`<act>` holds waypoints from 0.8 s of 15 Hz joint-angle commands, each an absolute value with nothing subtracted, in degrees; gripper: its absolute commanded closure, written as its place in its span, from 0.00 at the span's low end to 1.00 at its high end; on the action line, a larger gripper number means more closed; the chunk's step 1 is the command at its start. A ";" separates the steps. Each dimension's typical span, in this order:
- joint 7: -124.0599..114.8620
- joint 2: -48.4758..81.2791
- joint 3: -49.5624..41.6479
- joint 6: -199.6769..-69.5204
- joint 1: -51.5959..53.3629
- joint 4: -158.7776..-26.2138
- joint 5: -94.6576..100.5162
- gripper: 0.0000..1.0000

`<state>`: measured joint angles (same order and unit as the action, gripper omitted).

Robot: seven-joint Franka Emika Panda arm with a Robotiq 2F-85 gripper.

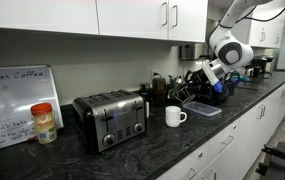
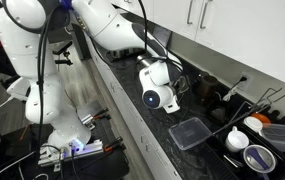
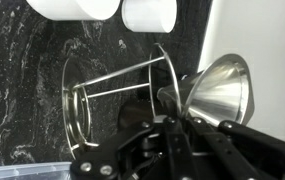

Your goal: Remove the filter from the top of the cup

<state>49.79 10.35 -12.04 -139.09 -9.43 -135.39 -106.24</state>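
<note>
The filter (image 3: 222, 90) is a silvery metal funnel joined to a wire ring frame (image 3: 117, 100); it fills the wrist view, lying on its side. My gripper (image 3: 177, 120) is shut on the filter at its narrow end, where the wire meets it. In an exterior view the gripper (image 1: 193, 87) holds it in the air, above and to the right of the cup (image 1: 175, 116). The cup is a small white mug that stands upright on the dark counter with nothing on top. Two white shapes (image 3: 152, 12) at the top of the wrist view are cut off.
A silver toaster (image 1: 110, 118), a red-lidded jar (image 1: 44, 122) and a whiteboard (image 1: 17, 95) stand left of the cup. A clear plastic tray (image 1: 203, 108) lies under the gripper and also shows in the other exterior view (image 2: 189, 132). Dark appliances (image 1: 162, 85) line the wall.
</note>
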 commanded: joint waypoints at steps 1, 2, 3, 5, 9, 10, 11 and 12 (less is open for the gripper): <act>53.58 15.81 -12.50 -135.32 -10.09 -132.06 -111.34 0.99; 54.19 16.95 -12.64 -134.50 -10.03 -131.66 -112.19 0.99; 54.75 18.06 -12.76 -133.66 -9.95 -131.28 -112.91 0.99; 56.18 20.13 -12.88 -132.29 -9.68 -130.72 -114.11 0.99; 59.61 23.80 -13.14 -129.11 -9.53 -130.23 -116.32 0.99; 60.49 24.53 -13.27 -128.35 -9.59 -130.22 -116.85 0.99; 61.25 25.15 -13.40 -127.52 -9.64 -130.36 -117.26 0.99; 61.77 25.66 -13.52 -126.87 -9.63 -130.49 -117.57 0.99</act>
